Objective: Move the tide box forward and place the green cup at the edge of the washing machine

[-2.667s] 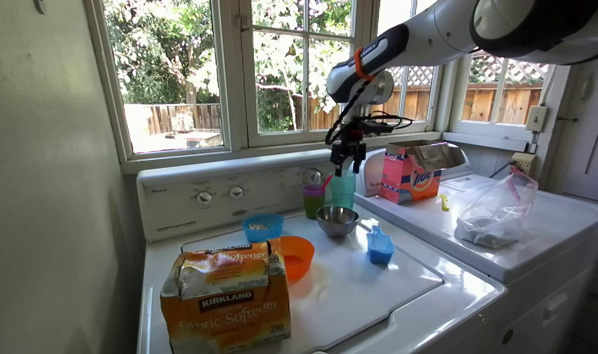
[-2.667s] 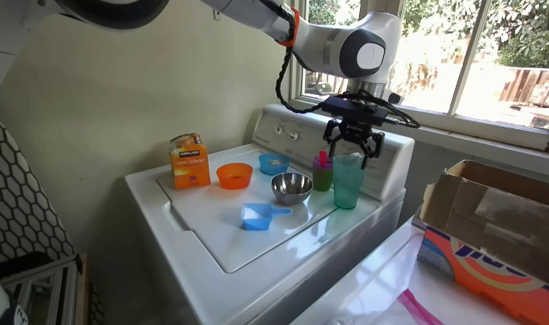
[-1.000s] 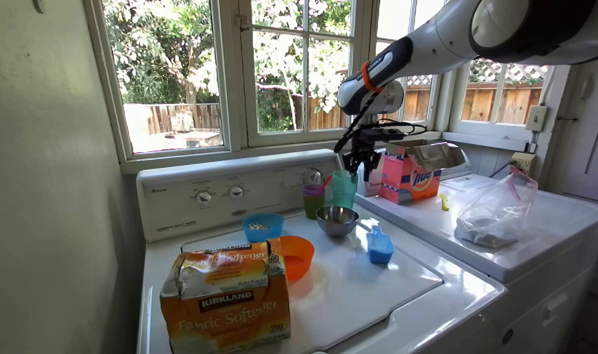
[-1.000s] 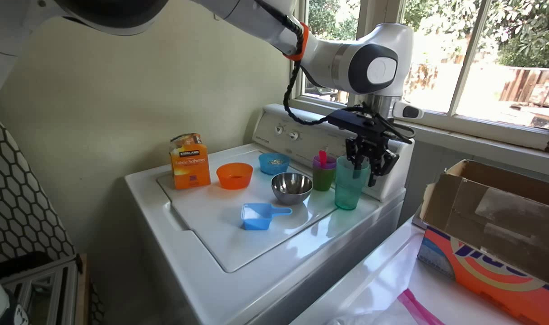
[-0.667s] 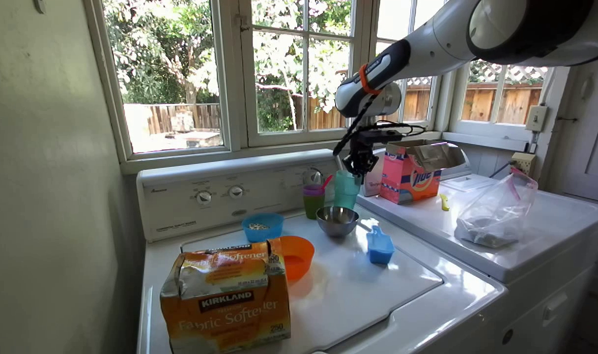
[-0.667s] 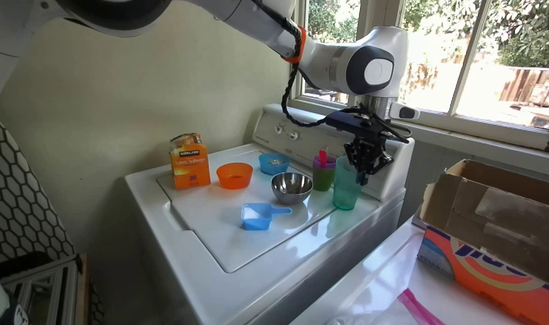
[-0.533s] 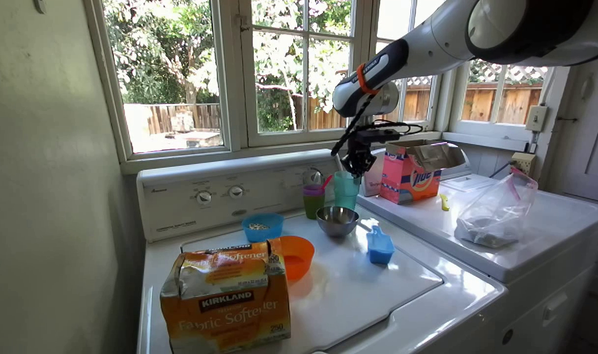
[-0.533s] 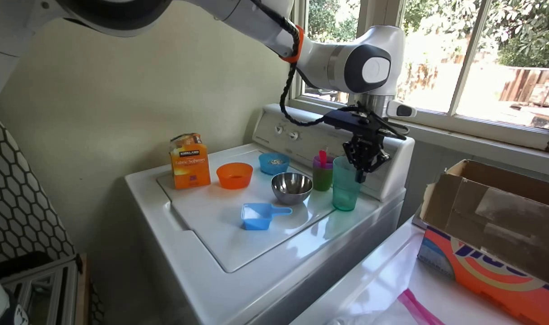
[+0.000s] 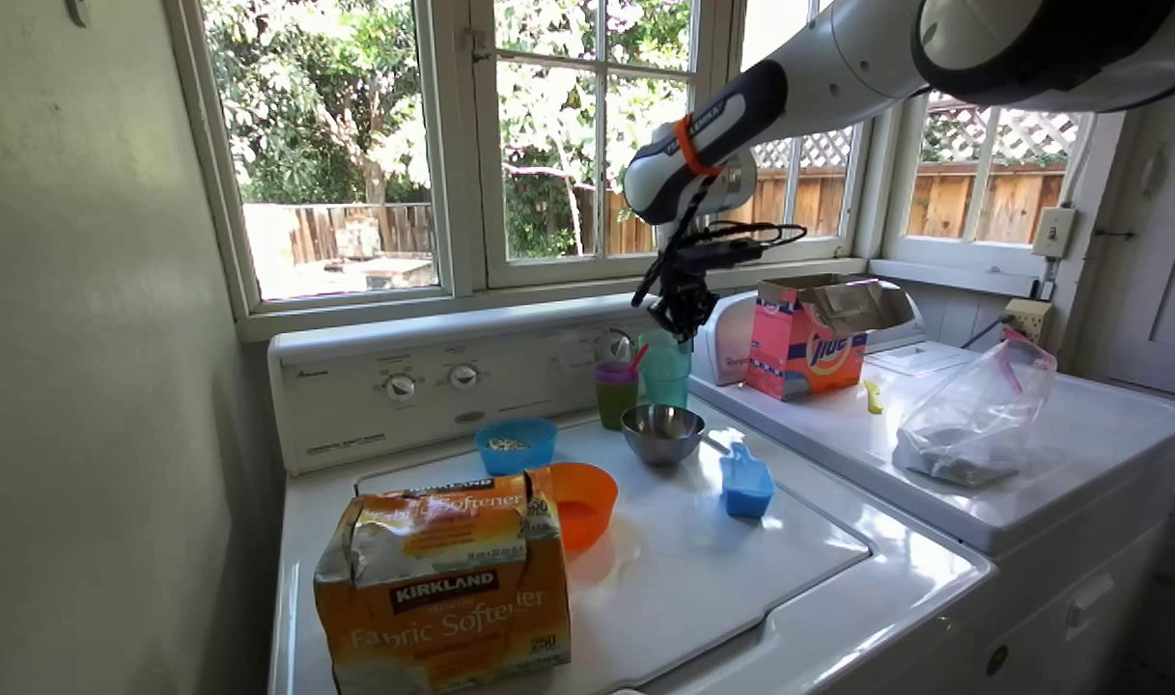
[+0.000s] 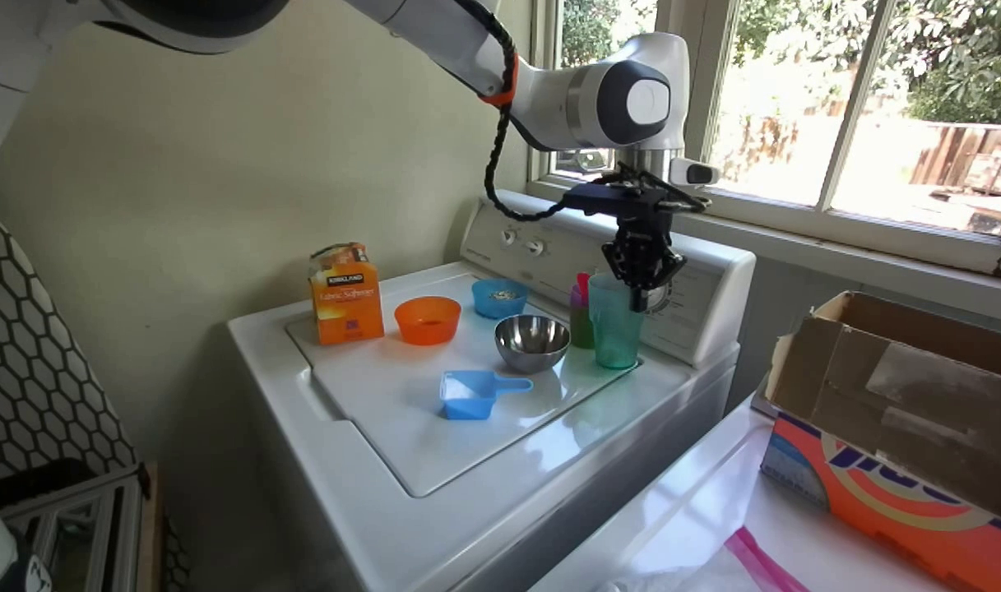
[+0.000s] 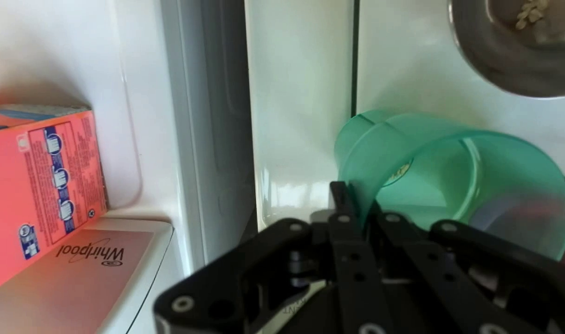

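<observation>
Gripper (image 11: 359, 204): clamped on the rim of the cup (image 10: 615, 322), one finger inside, one outside.
Cup: upright over the far right of the washer (image 9: 713, 550); whether its base touches cannot be told.
Rim: smooth, pinched at one place; the cup may swivel or slip if jerked.
Bowl (image 9: 660, 446) and small cup (image 9: 617, 398): near and left; a low swing could knock either.
Gap (image 11: 238, 93): between washer and adjoining appliance (image 9: 857, 439); release beyond the edge could drop the cup in.
Box (image 9: 807, 352): right, on that appliance; open-topped printed cardboard, apt to tip if pushed high.
Surfaces: cup tapered, translucent teal plastic; bowl rounded, polished metal; washer glossy white.
</observation>
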`<state>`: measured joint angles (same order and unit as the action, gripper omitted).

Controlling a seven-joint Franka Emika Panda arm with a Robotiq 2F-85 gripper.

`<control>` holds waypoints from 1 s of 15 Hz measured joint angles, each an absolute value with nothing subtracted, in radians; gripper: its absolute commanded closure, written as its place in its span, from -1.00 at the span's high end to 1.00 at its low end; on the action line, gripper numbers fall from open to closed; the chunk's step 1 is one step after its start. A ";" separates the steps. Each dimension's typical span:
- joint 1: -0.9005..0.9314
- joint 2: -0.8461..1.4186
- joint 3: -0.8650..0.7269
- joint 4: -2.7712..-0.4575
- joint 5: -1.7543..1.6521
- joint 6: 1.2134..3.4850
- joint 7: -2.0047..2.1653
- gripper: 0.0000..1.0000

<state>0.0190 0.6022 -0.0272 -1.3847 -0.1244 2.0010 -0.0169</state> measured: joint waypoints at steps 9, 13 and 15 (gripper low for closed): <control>0.200 0.339 -0.079 -1.605 -0.322 2.001 0.499 -0.97; 0.357 0.233 -0.135 -1.676 -0.449 1.981 0.772 -0.97; 0.432 0.204 -0.136 -1.686 -0.535 1.929 0.908 -0.97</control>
